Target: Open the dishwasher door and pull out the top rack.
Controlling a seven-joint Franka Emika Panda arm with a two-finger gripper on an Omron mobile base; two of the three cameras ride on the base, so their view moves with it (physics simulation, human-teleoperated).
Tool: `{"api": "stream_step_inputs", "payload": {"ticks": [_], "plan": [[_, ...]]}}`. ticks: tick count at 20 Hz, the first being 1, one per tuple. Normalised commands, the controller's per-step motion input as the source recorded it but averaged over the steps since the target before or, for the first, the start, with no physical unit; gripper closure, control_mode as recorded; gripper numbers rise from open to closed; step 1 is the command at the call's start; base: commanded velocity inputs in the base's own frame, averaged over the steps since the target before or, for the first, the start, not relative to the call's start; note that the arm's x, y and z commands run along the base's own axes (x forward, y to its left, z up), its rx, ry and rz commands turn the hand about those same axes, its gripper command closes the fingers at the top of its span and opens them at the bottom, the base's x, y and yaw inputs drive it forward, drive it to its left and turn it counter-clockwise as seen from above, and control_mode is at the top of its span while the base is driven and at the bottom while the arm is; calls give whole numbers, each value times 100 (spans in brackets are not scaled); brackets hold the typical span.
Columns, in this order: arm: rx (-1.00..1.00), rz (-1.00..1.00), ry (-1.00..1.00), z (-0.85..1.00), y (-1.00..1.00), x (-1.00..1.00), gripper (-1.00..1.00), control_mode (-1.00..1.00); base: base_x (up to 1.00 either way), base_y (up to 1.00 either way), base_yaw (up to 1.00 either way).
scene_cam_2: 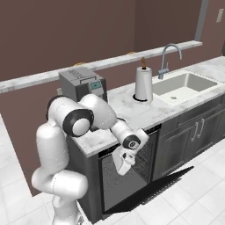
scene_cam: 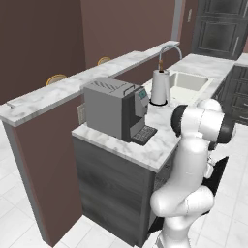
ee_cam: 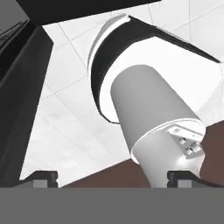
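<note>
Hand (scene_cam_2: 121, 169) spread wide, holding nothing, above lowered dishwasher door (scene_cam_2: 154, 190)

dishwasher door (scene_cam_2: 154, 189): near-black | counter (scene_cam_2: 132, 115): white marble | coffee machine (scene_cam: 114, 115): grey

You see the dishwasher door (scene_cam_2: 154, 189) swung partly down, a flat near-black panel slanting up and outward above the tiled floor, hinged at the cabinet's base. Behind it, wire racks (scene_cam_2: 143, 158) sit inside the dark cavity.
</note>
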Motion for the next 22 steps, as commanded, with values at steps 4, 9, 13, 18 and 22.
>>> {"api": "stream_step_inputs", "payload": {"ticks": [4,9,13,18,22], "plan": [[22,-39,43,-48,-41,15,-100,-100,0,0,0],[14,-34,22,-35,-4,35,-100,-100,0,0,0],[2,-28,5,-52,13,67,-100,-100,0,0,0],[-2,-20,-7,-47,45,25,-100,-100,0,0,0],[-14,-9,-25,-17,48,25,-100,-100,0,0,0]]}}
